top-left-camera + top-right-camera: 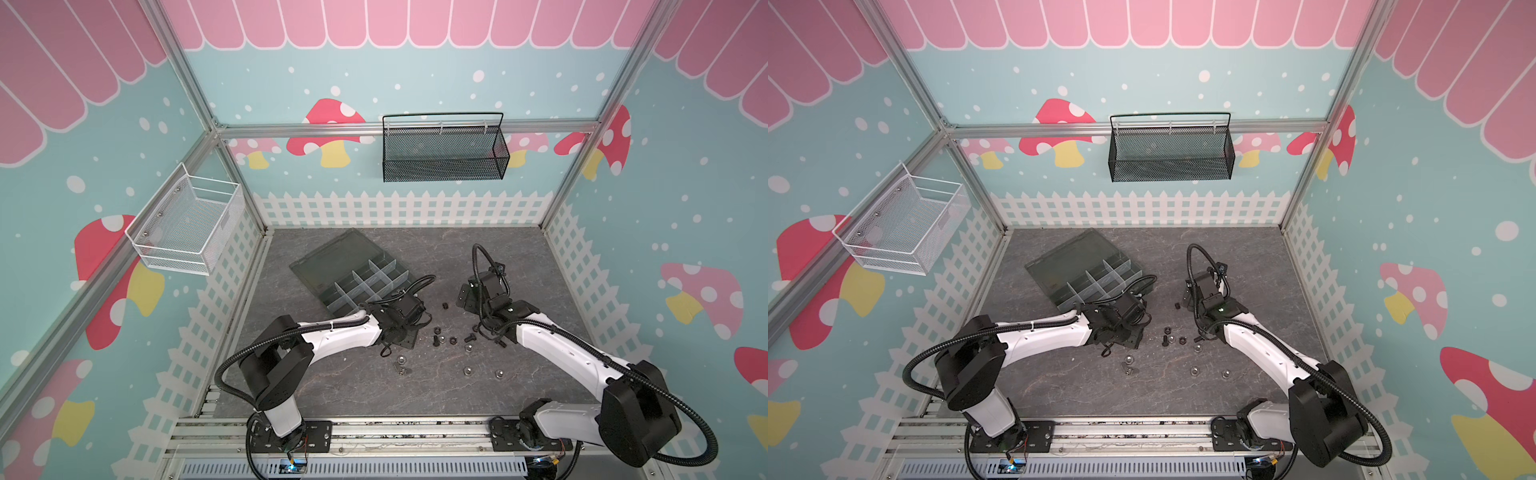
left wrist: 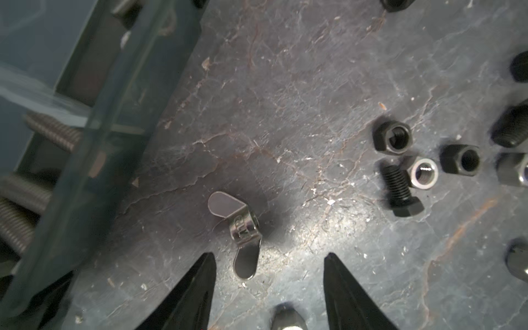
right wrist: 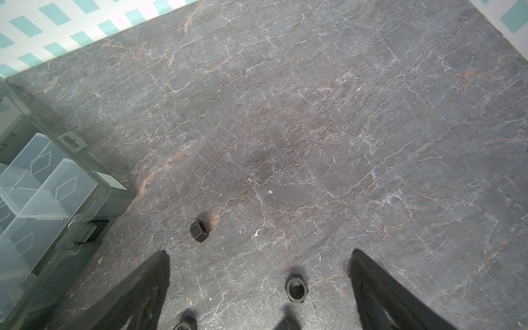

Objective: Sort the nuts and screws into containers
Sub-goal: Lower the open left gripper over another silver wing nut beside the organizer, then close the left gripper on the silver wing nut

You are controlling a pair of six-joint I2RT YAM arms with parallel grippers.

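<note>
My left gripper stands apart, holding nothing, a silver wing nut lying loose at its tips. My right gripper gapes wide around a black nut, not touching it.

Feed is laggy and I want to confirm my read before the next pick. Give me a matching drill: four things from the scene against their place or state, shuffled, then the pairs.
Things:
1. silver wing nut
2. black screw
3. black mesh basket
4. right claw

Place or state:
a. hung high at the back
b. open over a black hex nut on the table
c. loose on the table just ahead of the left claw
d. lying beside a silver hex nut

Pairs: 1-c, 2-d, 3-a, 4-b.
</note>
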